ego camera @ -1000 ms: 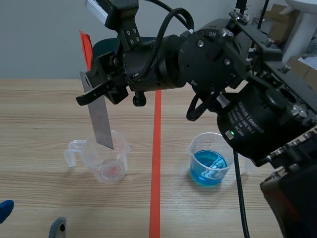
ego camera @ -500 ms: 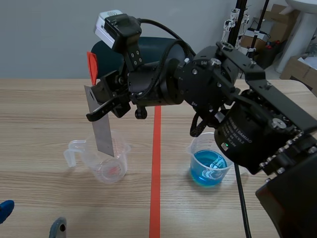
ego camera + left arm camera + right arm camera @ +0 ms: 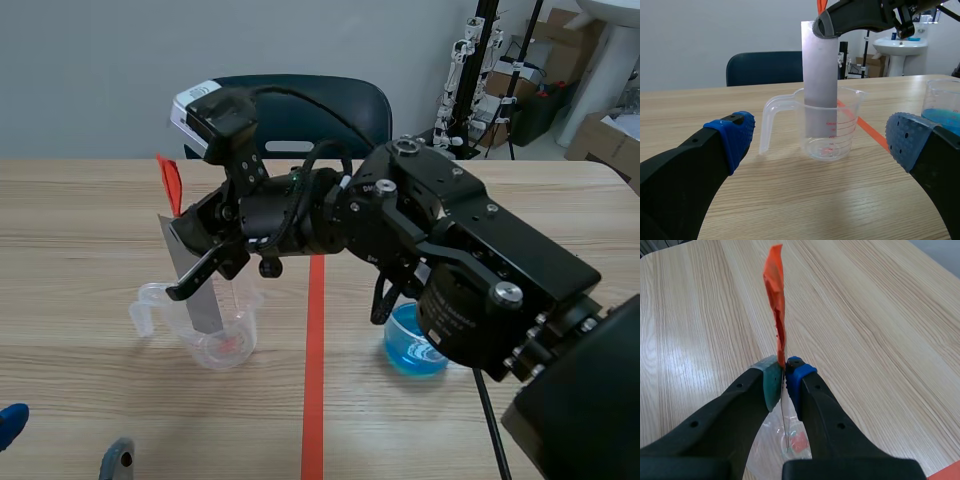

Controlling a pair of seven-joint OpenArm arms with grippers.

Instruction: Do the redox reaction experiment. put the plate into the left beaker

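Wooden table (image 3: pixel 80 200) | right gripper (image 3: pixel 785 374) pinches thin, stiff, probably slick metal plate (image 3: pixel 819 75) by its orange-tagged top edge | lower end inside left beaker (image 3: pixel 840 142), perhaps not touching bottom | left gripper (image 3: pixel 821 137) spread, empty

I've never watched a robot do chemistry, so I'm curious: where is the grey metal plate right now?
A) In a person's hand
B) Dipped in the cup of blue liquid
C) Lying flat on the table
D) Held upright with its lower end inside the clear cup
D: the right arm's fingers pinch the plate near its top, and its lower end shows through the wall of the clear cup.
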